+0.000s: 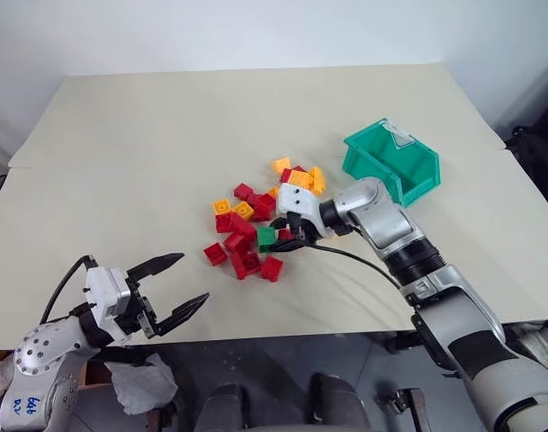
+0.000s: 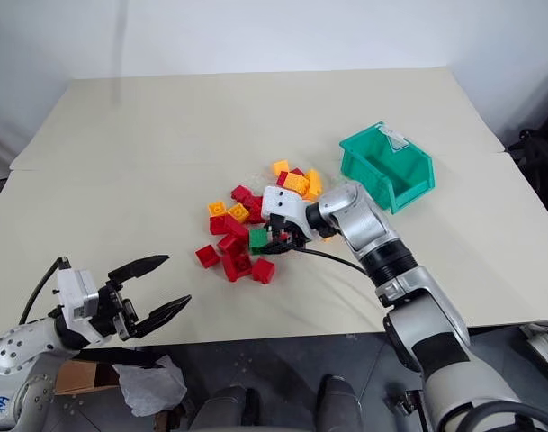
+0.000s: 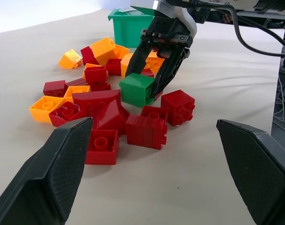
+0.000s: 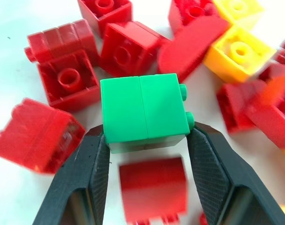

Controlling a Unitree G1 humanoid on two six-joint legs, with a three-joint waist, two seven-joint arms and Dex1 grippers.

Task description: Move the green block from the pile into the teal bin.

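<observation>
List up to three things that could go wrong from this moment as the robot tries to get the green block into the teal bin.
1. The right claw pinches only the near edge of the green block, so it could slip or twist out.
2. Red bricks crowd against it and may be dragged along or scattered.
3. The teal bin sits beyond the pile, so a weak grip could drop it short.

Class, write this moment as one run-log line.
phase: grasping | right hand: fingers either side of green block, in pile | left hand: open, idle | teal bin: no block visible
</observation>
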